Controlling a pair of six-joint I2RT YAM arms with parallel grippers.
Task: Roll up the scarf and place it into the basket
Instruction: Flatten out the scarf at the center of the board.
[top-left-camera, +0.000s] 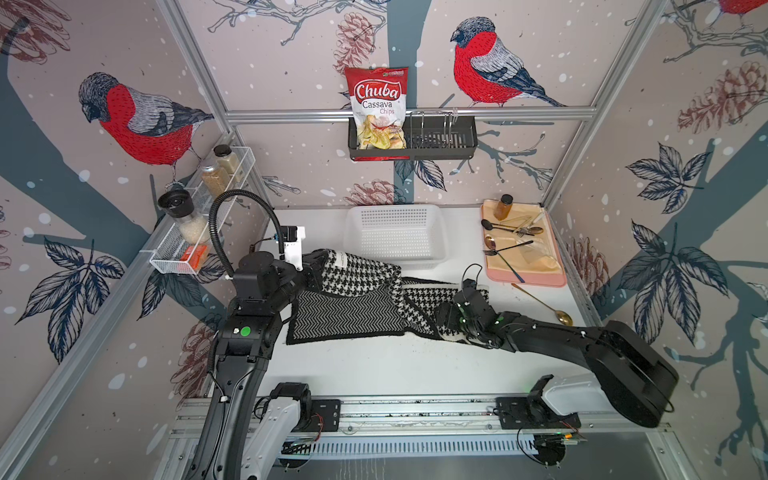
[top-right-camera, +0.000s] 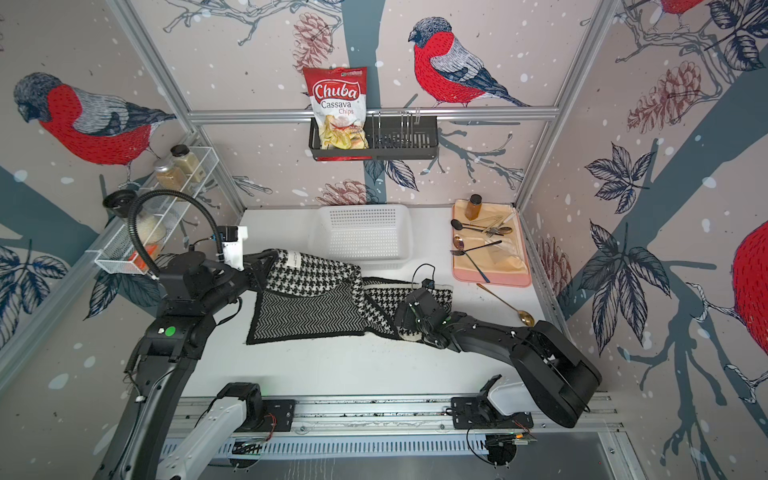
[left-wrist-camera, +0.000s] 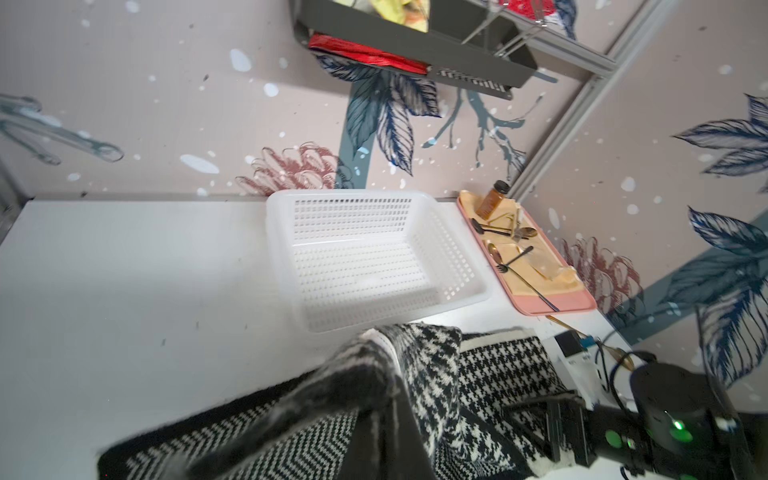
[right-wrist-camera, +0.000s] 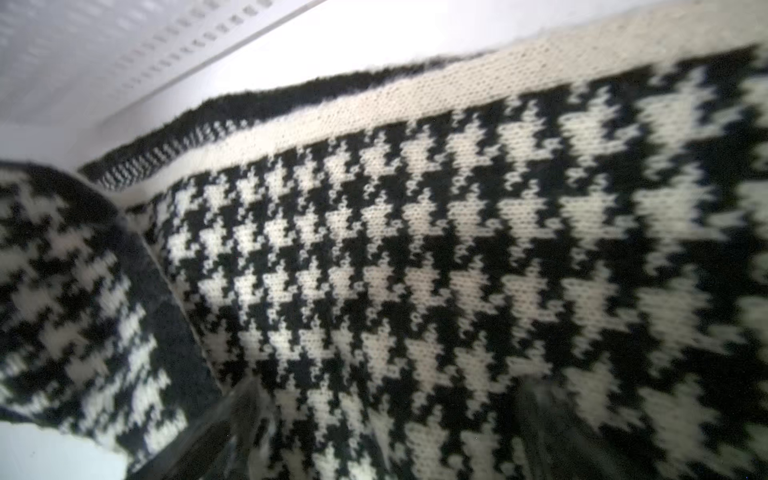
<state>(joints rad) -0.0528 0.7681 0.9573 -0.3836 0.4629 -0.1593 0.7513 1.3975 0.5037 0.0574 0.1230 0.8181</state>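
The scarf (top-left-camera: 349, 316) (top-right-camera: 307, 316) lies across the middle of the table with its herringbone side up on the left and houndstooth on the right. Its left end is lifted and folded over, held in my left gripper (top-left-camera: 320, 266) (top-right-camera: 266, 266), which is shut on it; in the left wrist view the cloth (left-wrist-camera: 498, 365) drapes over the jaws (left-wrist-camera: 386, 415). My right gripper (top-left-camera: 441, 319) (top-right-camera: 401, 318) stands open, low over the houndstooth part (right-wrist-camera: 415, 249), its fingers wide apart (right-wrist-camera: 386, 424). The white basket (top-left-camera: 395, 232) (top-right-camera: 361, 232) (left-wrist-camera: 357, 257) sits empty just behind the scarf.
A pink tray (top-left-camera: 528, 277) with cutlery and a small bottle is at the back right. A gold spoon (top-left-camera: 544, 305) lies on the table beside it. A black rack (top-left-camera: 440, 137) with a chips bag hangs on the back wall, and a white wire shelf (top-left-camera: 199, 224) with jars on the left wall.
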